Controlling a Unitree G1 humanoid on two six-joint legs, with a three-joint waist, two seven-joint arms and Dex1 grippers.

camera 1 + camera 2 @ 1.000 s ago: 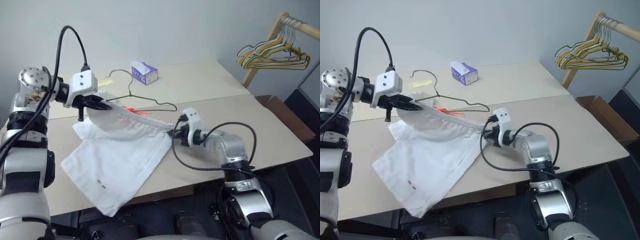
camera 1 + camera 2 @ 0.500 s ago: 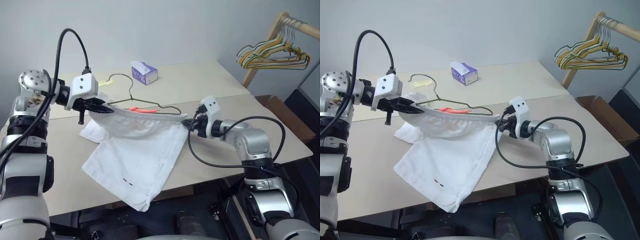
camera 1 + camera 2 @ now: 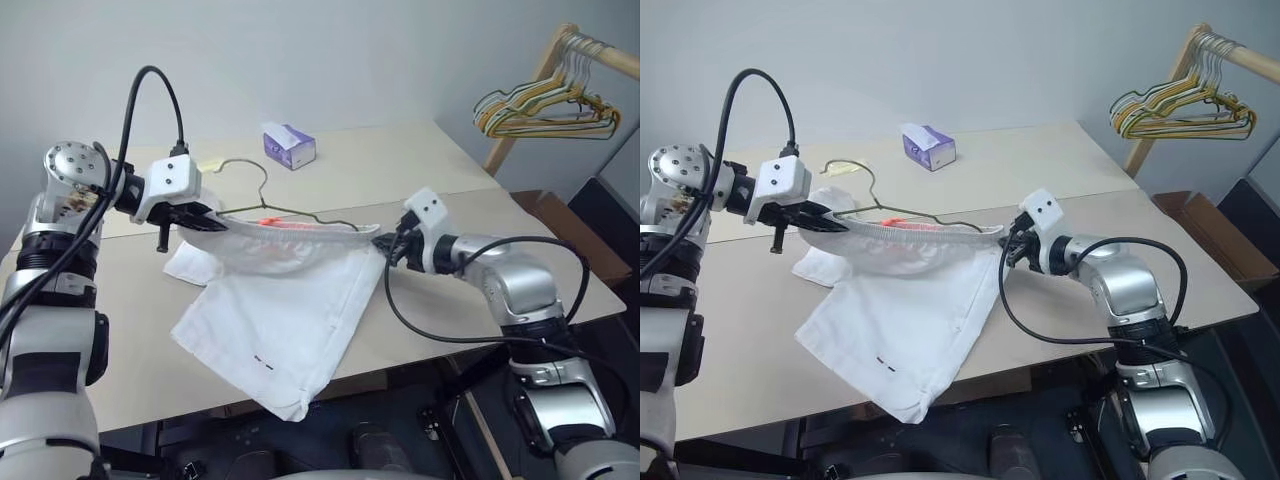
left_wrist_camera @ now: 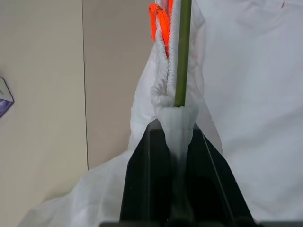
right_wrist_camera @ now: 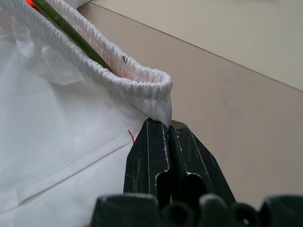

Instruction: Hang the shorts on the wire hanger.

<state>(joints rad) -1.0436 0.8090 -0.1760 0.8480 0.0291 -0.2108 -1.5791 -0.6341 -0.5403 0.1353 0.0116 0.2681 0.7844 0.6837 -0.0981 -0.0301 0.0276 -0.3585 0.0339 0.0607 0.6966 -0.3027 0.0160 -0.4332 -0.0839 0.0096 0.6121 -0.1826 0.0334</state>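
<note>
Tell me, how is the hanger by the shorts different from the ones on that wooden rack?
The wire hanger is single and dull olive, while the rack hangers form a yellow and green bunch. The wire hanger runs inside the waistband of the shorts over the table; the rack hangers dangle bare from the wooden rack. All are thin, hooked triangles.

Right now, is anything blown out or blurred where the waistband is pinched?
Left wrist view: the shorts glare nearly featureless white, the hanger wire stays crisp, and the left gripper is dark. Right wrist view: waistband gathers sharp, right gripper clear.
</note>
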